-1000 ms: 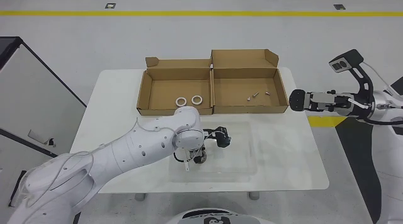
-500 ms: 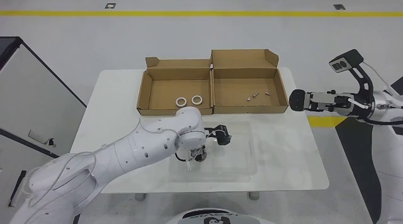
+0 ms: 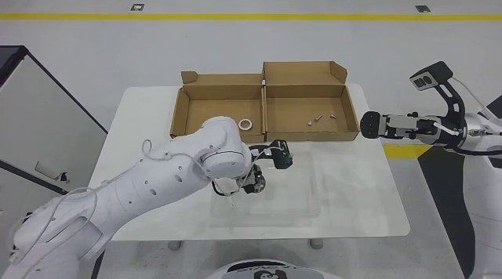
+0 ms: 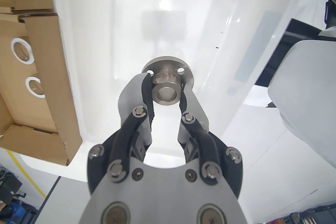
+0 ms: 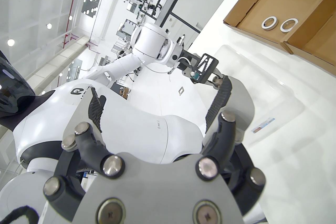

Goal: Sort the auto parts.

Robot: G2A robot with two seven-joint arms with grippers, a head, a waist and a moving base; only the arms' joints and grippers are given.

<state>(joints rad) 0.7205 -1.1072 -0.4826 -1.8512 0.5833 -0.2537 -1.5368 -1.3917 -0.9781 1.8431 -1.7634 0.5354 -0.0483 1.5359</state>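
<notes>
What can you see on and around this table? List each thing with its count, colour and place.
table: one, white, under everything else.
cardboard boxes: two, brown, open, side by side on the table's far side.
rings: two, white, lying flat in the left-hand box.
small metal parts: apparently three, silvery, in the right-hand box.
tray: one, clear plastic, on the table in front of the boxes.
flanged bushing: one, silvery metal, held over the tray.
left gripper: one, black pads, shut on the flanged bushing.
right gripper: one, black pads, open, beside the right-hand box's end.
</notes>
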